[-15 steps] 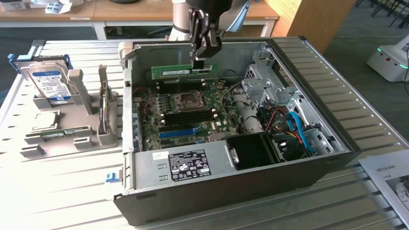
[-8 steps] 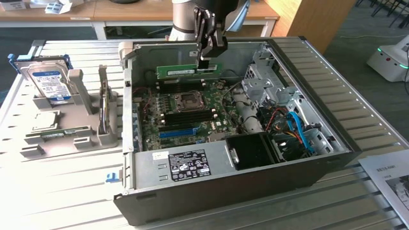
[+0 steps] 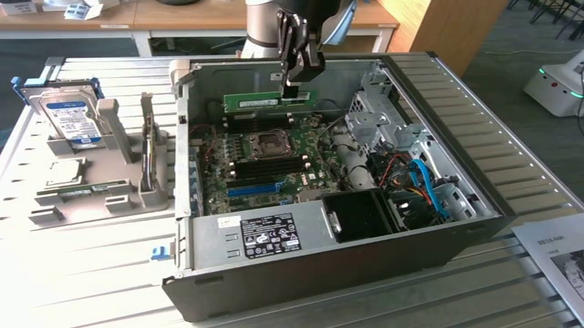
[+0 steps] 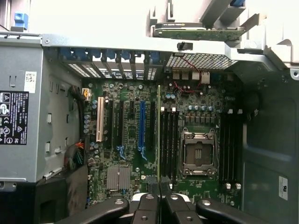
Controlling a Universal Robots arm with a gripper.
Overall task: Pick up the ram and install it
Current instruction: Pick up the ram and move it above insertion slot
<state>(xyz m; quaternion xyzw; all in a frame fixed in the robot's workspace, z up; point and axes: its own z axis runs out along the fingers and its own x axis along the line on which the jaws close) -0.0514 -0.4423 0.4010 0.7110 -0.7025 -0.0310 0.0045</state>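
My gripper (image 3: 297, 94) hangs inside the open computer case (image 3: 456, 123), shut on the ram (image 3: 260, 102). The ram is a long green stick with a white label, held level on its long edge above the motherboard (image 3: 273, 171). It hovers over the black memory slots (image 3: 260, 125) on the near side of the CPU socket (image 3: 271, 142), clear of them. In the wrist view the ram (image 4: 159, 135) appears edge-on as a thin line between the gripper (image 4: 159, 198) fingers. It runs alongside the black memory slots (image 4: 169, 140), between the blue slot strip (image 4: 141, 123) and the socket (image 4: 196, 154).
Left of the case, a grey holder (image 3: 109, 164) carries a blue-labelled hard drive (image 3: 73, 116) and other parts. Drive bays and blue cables (image 3: 425, 181) fill the case's right side, with a black fan shroud (image 3: 360, 215) in front. Printed paper (image 3: 556, 256) lies at the table's right edge.
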